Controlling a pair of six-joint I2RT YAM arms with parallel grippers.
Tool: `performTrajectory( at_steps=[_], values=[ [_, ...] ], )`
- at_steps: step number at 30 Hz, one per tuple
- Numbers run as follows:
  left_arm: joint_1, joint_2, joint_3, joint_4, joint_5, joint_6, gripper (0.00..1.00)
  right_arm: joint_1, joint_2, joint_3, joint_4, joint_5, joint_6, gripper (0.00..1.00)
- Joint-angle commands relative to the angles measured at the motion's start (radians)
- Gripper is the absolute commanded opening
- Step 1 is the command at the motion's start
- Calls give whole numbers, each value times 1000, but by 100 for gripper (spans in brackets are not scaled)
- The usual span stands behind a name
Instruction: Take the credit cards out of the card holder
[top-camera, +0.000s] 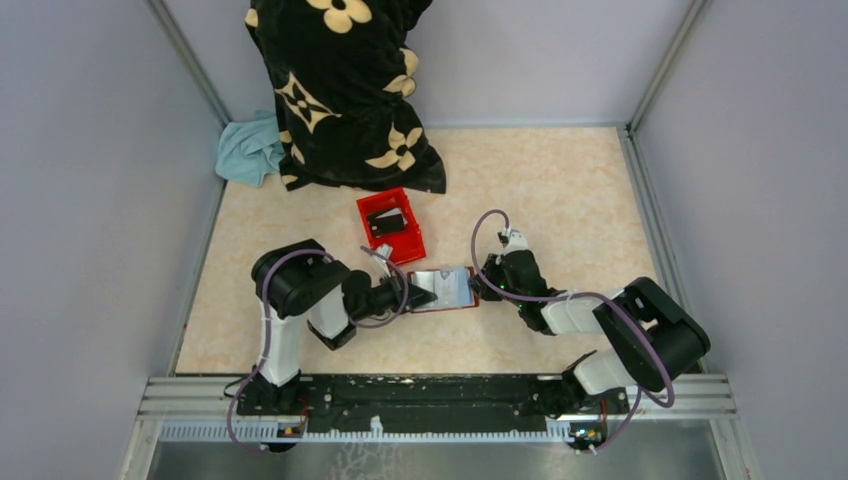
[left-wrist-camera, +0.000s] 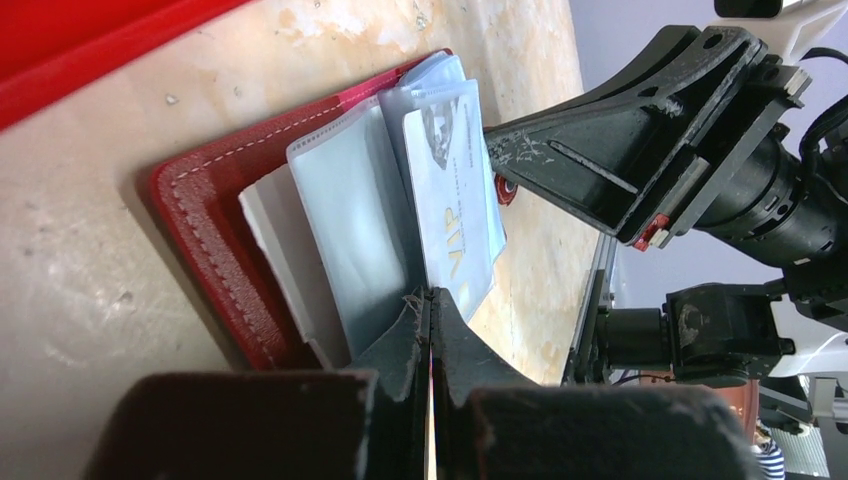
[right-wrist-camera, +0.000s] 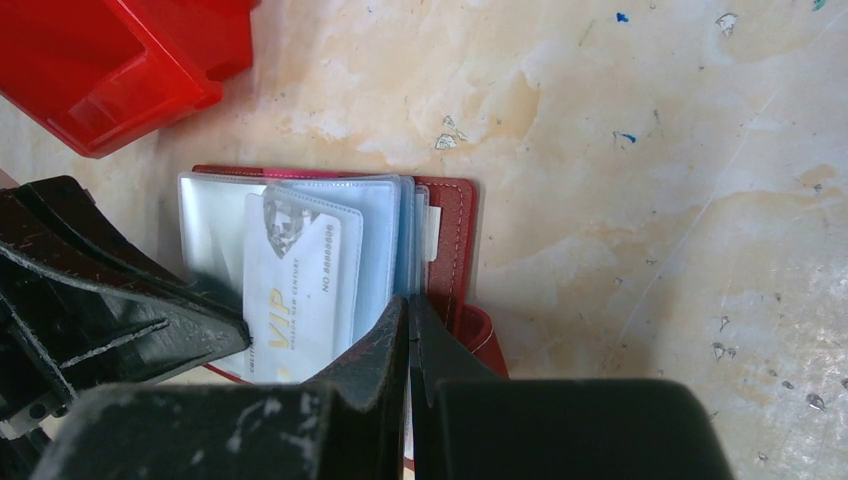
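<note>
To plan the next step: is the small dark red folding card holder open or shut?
Open. The dark red card holder lies spread, its clear plastic sleeves exposed, a pale VIP card showing.

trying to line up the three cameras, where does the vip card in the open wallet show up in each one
Top external: the VIP card is a pale patch near picture centre, just below the red box.
Left wrist: centre, standing on end, print running upward.
Right wrist: lower left of centre.
Shared landmark: the red box, top left in both wrist views.
</note>
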Motion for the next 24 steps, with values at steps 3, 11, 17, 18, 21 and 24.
performTrajectory(
  at_steps=[3, 11, 17, 18, 21, 24],
  values=[
    [12, -14, -69, 102, 1, 62, 0, -6, 52, -7, -136, 20, -21, 0],
    [27, -70, -92, 12, -14, 98, 0, -6, 58, -5, -135, 18, -21, 0],
    [39, -102, -117, 18, -16, 111, 0, -6, 54, -5, -139, 21, -22, 0],
    [39, -111, -120, 10, -21, 117, 0, -6, 54, -5, -137, 21, -22, 0],
    [40, -146, -131, -31, -32, 137, 0, -5, 55, -5, -137, 21, -22, 0],
    [42, -188, -136, -81, -47, 159, 0, -6, 54, -6, -137, 19, -22, 0]
  ],
)
